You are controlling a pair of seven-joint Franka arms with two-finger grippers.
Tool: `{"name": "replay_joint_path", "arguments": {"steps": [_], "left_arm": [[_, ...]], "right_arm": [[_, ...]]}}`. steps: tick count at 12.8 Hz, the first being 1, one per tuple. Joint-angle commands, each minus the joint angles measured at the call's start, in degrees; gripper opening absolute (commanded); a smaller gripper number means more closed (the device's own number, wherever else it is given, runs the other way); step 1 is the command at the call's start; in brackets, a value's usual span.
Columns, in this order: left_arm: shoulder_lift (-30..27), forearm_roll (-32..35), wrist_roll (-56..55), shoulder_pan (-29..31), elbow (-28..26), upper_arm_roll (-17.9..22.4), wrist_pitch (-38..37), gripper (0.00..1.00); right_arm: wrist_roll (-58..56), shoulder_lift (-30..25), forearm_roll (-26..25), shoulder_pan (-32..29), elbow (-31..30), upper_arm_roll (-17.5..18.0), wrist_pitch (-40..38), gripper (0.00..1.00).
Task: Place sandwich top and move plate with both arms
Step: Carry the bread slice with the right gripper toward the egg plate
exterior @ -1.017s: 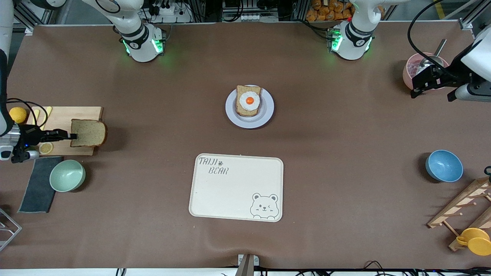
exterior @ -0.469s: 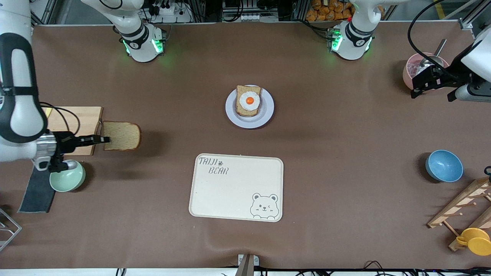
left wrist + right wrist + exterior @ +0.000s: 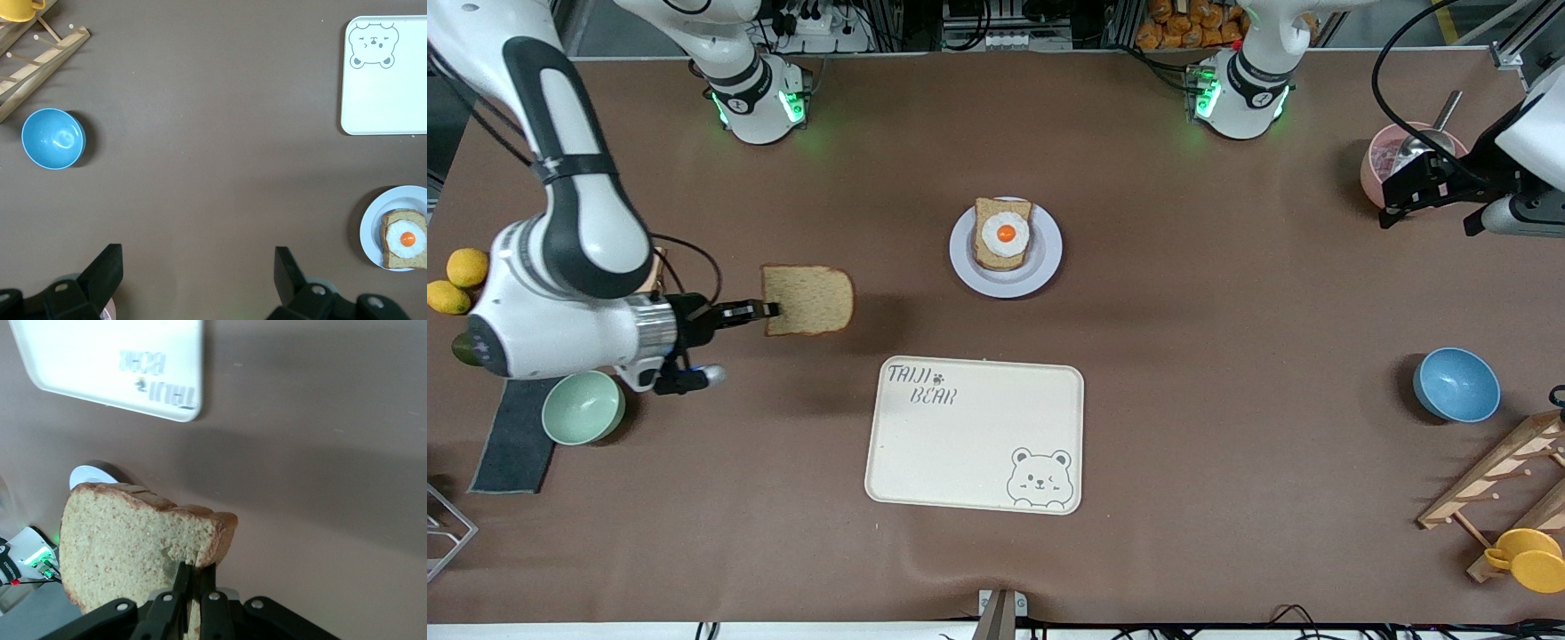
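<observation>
My right gripper (image 3: 769,310) is shut on the edge of the sandwich top (image 3: 809,300), a plain tan bread slice, and holds it flat in the air over bare table between the cutting board and the plate. The right wrist view shows the slice (image 3: 133,540) pinched between the fingers (image 3: 181,577). The lavender-grey plate (image 3: 1047,258) sits mid-table with a bread slice bearing a fried egg (image 3: 1005,234); it also shows in the left wrist view (image 3: 371,227). My left gripper (image 3: 1392,213) waits open and empty beside the pink bowl; its fingers (image 3: 103,267) stand wide apart.
A cream bear tray (image 3: 975,435) lies nearer the camera than the plate. A green bowl (image 3: 583,406), dark cloth (image 3: 512,444) and lemons (image 3: 467,267) lie at the right arm's end. A pink bowl (image 3: 1383,160), blue bowl (image 3: 1456,384), wooden rack (image 3: 1494,476) and yellow cup (image 3: 1528,558) lie at the left arm's end.
My right gripper has carried the bread slice off the cutting board and toward the plate. The left arm has not moved.
</observation>
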Motion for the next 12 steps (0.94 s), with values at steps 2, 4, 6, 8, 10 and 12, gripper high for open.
{"name": "replay_joint_path", "arguments": {"steps": [2,4,6,8,10,12], "left_arm": [[-0.4,-0.67,-0.43,0.16,-0.3,-0.19,0.53,1.0],[-0.4,-0.67,-0.43,0.24,-0.3,-0.19,0.53,1.0],[-0.4,-0.67,-0.35,0.24,-0.3,-0.19,0.53,1.0],[-0.4,-0.58,-0.35,0.33,-0.3,-0.19,0.53,1.0],[-0.4,-0.49,-0.35,0.33,-0.39,-0.19,0.53,1.0],[-0.4,-0.49,-0.35,0.33,-0.39,-0.19,0.53,1.0]], "right_arm": [[5.63,-0.57,-1.38,1.53,-3.14,5.5,6.71,0.0],[13.8,-0.04,-3.04,4.52,-5.0,8.13,12.69,0.0],[17.17,0.23,-3.4,7.06,-5.61,9.11,13.94,0.0],[20.77,0.14,-3.49,10.84,-7.1,9.11,16.04,0.0],[24.29,0.14,-3.84,14.88,-9.03,9.11,19.98,0.0],[25.09,-0.13,-4.45,17.88,-12.28,9.11,25.08,0.0]]}}
